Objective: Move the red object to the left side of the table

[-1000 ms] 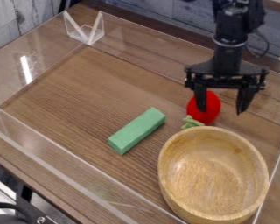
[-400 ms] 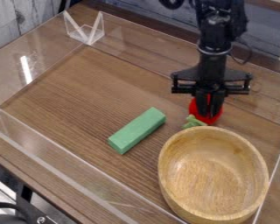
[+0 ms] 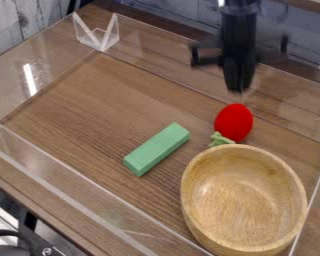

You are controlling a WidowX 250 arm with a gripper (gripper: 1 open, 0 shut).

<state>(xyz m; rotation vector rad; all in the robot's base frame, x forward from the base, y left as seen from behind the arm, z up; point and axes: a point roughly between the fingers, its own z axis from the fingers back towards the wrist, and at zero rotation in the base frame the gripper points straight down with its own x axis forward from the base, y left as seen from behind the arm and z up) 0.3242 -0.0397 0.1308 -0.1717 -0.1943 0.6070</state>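
Above the far right part of the table (image 3: pixel 107 105), the gripper (image 3: pixel 219 55) is shut with nothing in its hold, clear of the red object (image 3: pixel 234 122). Below it, that red object lies on the wood, its green end toward the near side, just beyond the wooden bowl (image 3: pixel 243 200) and to the right of the green block (image 3: pixel 156 149).

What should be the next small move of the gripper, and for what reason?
Probably open the gripper and lower it around the red strawberry toy. The jaws look shut, with nothing visible in them, and hang above the toy, which lies on the table close to the wooden bowl.
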